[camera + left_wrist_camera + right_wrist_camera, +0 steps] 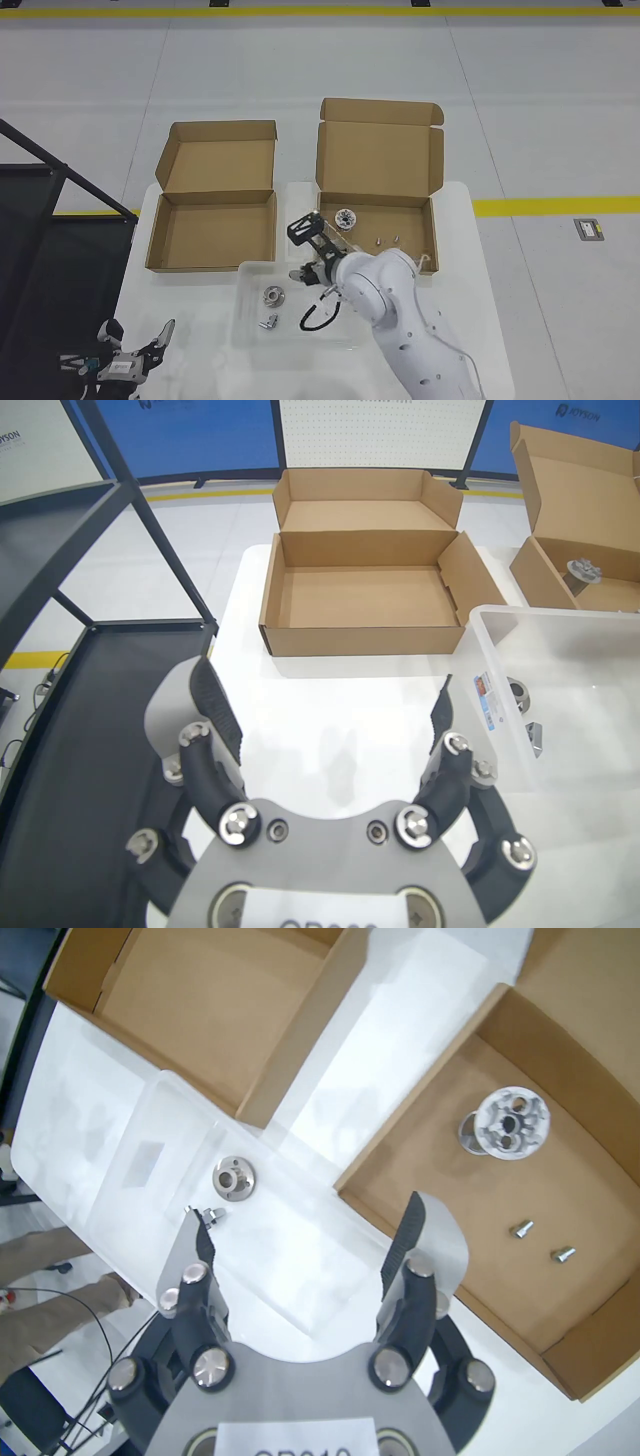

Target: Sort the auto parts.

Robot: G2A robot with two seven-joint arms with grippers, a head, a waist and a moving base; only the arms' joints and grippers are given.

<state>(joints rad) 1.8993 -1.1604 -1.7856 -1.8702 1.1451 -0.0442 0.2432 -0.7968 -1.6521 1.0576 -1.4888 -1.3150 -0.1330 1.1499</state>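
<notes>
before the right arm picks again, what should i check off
1. Right end effector open and empty: ok.
2. Flanged part lying free in the clear tray: ok.
3. Small part beside it, which way it lies: cannot tell.
4. Left box open, floor bare: ok.
5. Right box open, with room beside the toothed disc and bolts: ok.
6. Left end effector open, apart from the tray: ok.
</notes>
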